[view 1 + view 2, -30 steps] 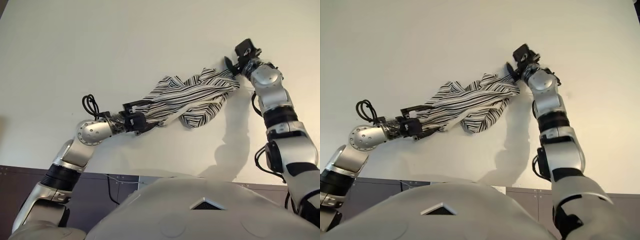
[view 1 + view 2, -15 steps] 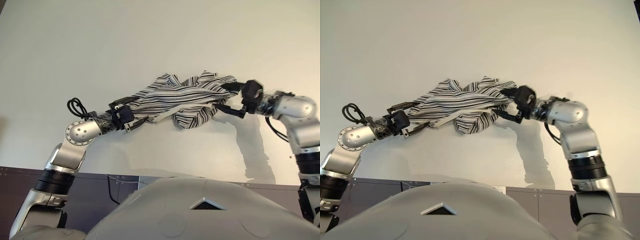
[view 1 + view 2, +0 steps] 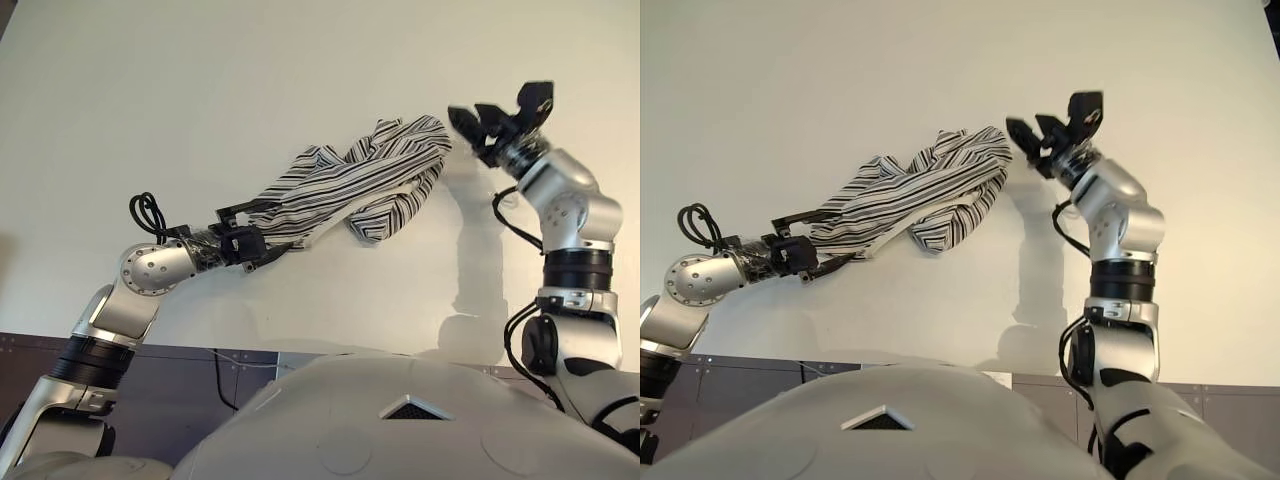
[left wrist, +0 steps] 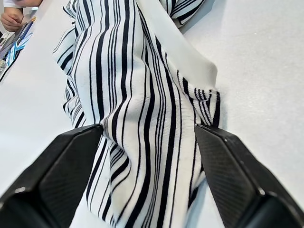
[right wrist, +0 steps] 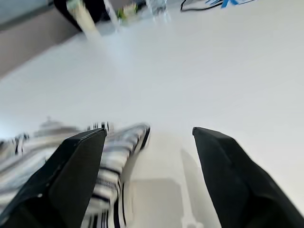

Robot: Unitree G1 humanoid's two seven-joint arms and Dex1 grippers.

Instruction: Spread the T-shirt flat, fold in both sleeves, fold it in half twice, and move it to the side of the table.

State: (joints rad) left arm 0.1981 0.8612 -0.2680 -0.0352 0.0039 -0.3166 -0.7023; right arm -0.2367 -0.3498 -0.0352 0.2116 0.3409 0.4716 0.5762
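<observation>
A black-and-white striped T-shirt [image 3: 350, 185] lies bunched in a long diagonal roll on the white table [image 3: 200, 90]. My left gripper [image 3: 255, 232] is at the roll's near left end, open, with the fabric [image 4: 142, 95] filling the gap between its two black fingers [image 4: 57, 175]. My right gripper [image 3: 495, 108] is open a short way beyond the shirt's far right end, apart from it and holding nothing. In the right wrist view the shirt's end [image 5: 109, 156] lies beside one finger [image 5: 71, 175].
The table's front edge [image 3: 200, 335] runs across just ahead of me, with dark panels below it. Blurred clutter [image 5: 109, 9] stands along the table's far edge. Bare white tabletop [image 3: 120, 120] surrounds the shirt on all sides.
My right gripper has turned and lifted just clear of the shirt's right end. The shirt's right end has shifted farther away. The left gripper has drifted slightly left.
</observation>
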